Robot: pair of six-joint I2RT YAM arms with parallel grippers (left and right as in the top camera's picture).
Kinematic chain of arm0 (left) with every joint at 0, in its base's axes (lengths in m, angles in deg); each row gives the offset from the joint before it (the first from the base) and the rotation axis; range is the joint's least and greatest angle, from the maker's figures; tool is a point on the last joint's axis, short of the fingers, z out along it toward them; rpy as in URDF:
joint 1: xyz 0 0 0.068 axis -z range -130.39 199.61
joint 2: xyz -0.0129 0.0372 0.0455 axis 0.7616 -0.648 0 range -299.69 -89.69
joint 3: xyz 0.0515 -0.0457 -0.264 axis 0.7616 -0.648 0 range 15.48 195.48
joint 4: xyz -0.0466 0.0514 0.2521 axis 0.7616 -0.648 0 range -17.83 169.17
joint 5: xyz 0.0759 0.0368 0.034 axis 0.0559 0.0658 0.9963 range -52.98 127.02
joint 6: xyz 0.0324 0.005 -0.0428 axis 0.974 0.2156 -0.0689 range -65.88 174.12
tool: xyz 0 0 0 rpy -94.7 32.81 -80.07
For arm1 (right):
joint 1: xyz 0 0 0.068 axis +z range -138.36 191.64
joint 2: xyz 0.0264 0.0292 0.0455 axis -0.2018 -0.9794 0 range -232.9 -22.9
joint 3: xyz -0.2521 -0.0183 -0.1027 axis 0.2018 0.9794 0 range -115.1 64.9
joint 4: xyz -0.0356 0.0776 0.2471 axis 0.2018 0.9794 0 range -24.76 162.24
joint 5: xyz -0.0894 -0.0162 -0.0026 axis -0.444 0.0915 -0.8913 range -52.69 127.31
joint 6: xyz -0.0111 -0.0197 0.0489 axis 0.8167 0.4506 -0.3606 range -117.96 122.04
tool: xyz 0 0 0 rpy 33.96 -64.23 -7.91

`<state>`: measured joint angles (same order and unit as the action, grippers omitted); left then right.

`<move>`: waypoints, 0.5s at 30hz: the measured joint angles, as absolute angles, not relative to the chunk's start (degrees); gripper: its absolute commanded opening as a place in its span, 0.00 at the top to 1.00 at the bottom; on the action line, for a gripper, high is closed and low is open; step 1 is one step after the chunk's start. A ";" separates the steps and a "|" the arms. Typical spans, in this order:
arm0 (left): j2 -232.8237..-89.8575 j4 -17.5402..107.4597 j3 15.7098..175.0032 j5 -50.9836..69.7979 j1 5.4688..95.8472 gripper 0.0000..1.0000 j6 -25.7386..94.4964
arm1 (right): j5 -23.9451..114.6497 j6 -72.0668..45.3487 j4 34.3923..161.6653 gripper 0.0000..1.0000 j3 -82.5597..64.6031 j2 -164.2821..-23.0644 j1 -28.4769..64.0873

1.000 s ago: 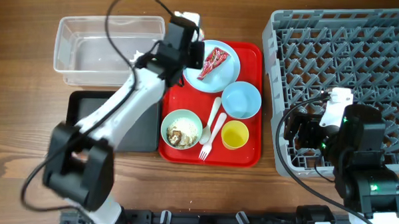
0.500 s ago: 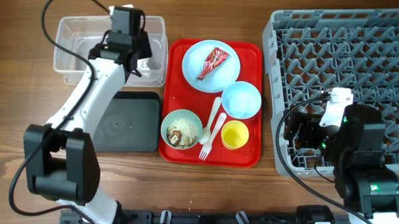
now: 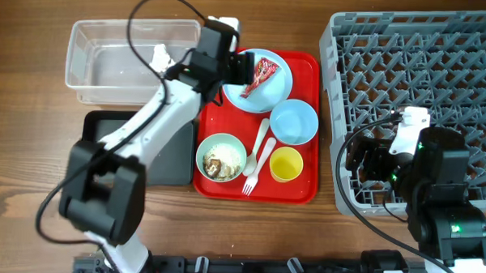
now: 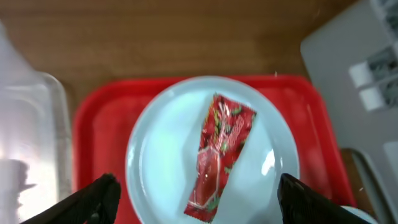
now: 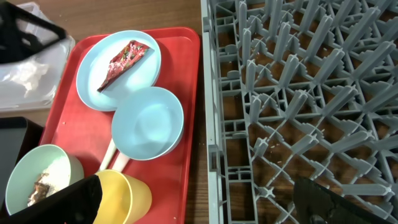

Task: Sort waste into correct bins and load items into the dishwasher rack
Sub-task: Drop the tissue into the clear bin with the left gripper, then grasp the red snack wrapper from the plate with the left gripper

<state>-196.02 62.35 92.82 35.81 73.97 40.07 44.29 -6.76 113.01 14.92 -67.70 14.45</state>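
Note:
A crumpled red wrapper [image 3: 260, 75] lies on the light blue plate [image 3: 269, 95] at the back of the red serving tray [image 3: 310, 64]. My left gripper [image 3: 239, 69] hovers open at the plate's left edge. In the left wrist view its black fingertips [image 4: 99, 198] stand wide on either side of the wrapper [image 4: 221, 149], touching nothing. A white tissue [image 3: 159, 54] lies in the clear tub [image 3: 109, 34]. My right gripper [image 5: 205, 205] stands open and empty over the near-left edge of the grey dishwasher rack [image 3: 424, 70]. The black tray [image 3: 105, 132] is partly hidden by my left arm.
On the red tray stand a blue bowl [image 3: 294, 122], a pale green bowl [image 3: 221, 158] with brown food scraps, and a yellow cup [image 3: 287, 164]. A white spoon [image 3: 263, 140] and fork [image 3: 250, 176] lie between them.
My left arm swung from over the clear tub back right to the plate, and its jaws have opened. The right arm has not moved.

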 measured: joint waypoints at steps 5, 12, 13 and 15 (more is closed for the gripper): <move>-203.12 63.48 92.82 35.55 75.85 0.19 40.07 | 44.31 -6.76 113.03 0.00 14.92 -67.70 14.45; -206.95 64.07 92.82 35.40 76.53 0.30 40.09 | 44.31 -6.76 113.03 0.00 14.92 -67.70 14.45; -207.29 64.10 92.82 35.40 76.66 0.31 40.05 | 44.29 -6.76 113.03 0.01 14.92 -67.70 14.45; -207.88 64.20 92.82 35.40 76.90 0.32 40.07 | 44.31 -6.76 113.03 0.01 14.90 -67.70 14.45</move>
<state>-207.88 64.20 92.82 35.40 76.90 40.07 44.31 -6.76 113.03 14.90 -67.70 14.45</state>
